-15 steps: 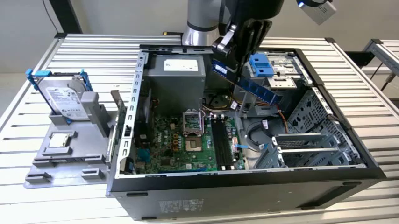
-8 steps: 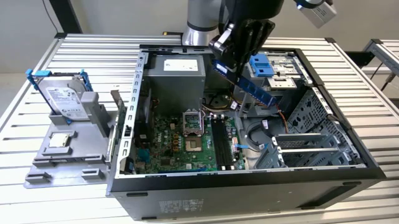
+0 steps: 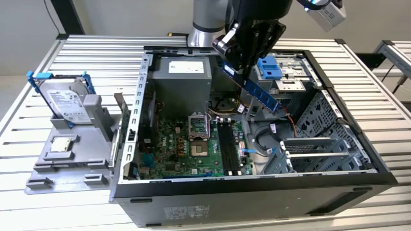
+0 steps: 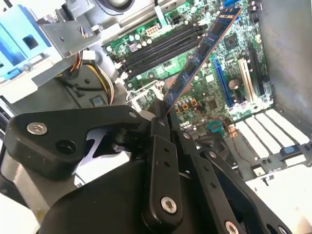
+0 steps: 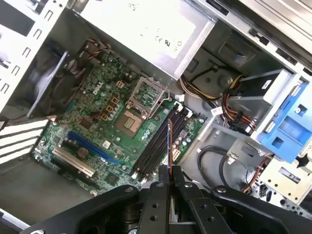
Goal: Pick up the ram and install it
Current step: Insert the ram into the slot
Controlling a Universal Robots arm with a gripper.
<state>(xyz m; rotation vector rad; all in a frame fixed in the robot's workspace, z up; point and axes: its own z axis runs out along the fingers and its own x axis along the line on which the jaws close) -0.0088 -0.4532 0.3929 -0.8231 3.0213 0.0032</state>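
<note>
1. Hand (image 3: 236, 71): black, two-fingered, on the arm above the open computer case (image 3: 359, 144); closed on the ram, its fingers clamping the stick partway along its length. It also shows in both wrist views (image 4: 163, 113) (image 5: 169, 176).
2. Ram (image 3: 260, 94): long, thin blue board with dark chips, held in the air over the case interior and slanting downward from the hand. It is clear of the motherboard and not seated in any slot. In the second wrist view it shows flat-on (image 4: 202, 53); in the first wrist view it shows edge-on (image 5: 169, 146).
3. Motherboard (image 3: 173, 144): green, lying on the floor of the case, with an open processor socket (image 3: 199, 126) near its middle.
4. Memory slots (image 3: 226, 144): long, black and parallel, just beside the socket; all unfilled.
5. Worktop (image 3: 38, 62): slatted metal, carrying the case at its middle.
6. Grey fixture (image 3: 70, 166): beside the case, toward the worktop's edge at the exterior view's left.
7. Hard drive (image 3: 64, 101): silver with blue clips, standing tilted in the fixture.
8. Processor chip (image 3: 62, 143): small, square and silver, lying flat on the fixture, near the drive.
</note>
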